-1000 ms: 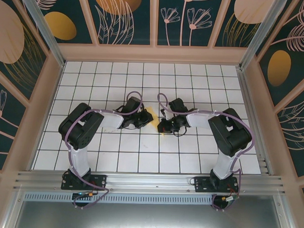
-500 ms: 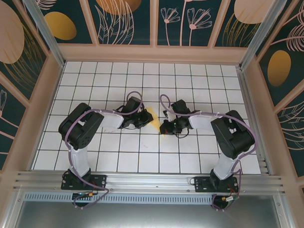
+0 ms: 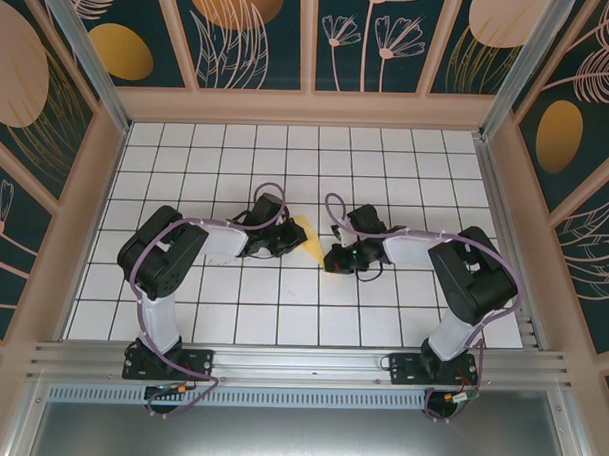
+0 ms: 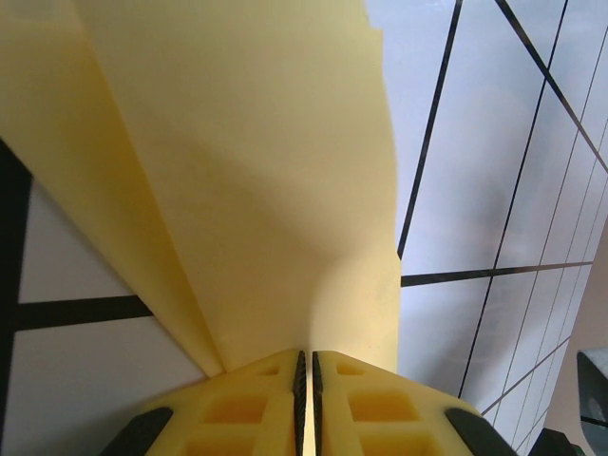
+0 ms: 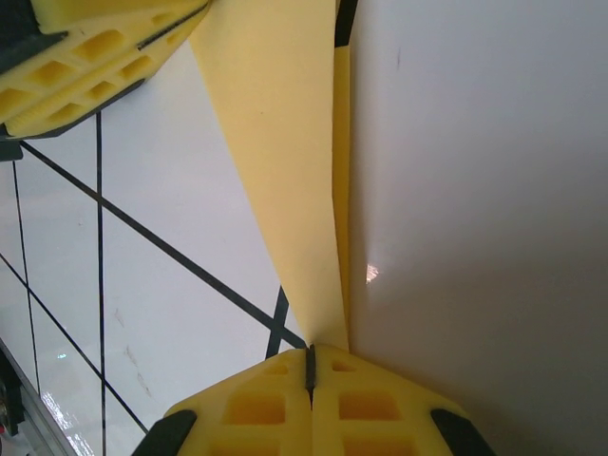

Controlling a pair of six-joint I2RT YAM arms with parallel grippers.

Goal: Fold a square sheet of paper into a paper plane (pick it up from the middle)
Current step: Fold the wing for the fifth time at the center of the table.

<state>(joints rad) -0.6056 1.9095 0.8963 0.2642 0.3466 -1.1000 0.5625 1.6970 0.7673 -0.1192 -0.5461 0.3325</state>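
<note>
Since my left gripper [image 4: 306,359] presses the paper down and my right gripper [image 5: 309,353] slides along its fold, I fear uneven pulling could tear it.

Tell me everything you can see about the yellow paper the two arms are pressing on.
The sheet of paper is thin, pale yellow, plain and unmarked. It is folded into overlapping layers and narrows to a wedge. It lies on the white tiled table, spanning the gap between the arms. The left gripper presses on its wider part, and the right gripper presses on its narrow end.
</note>
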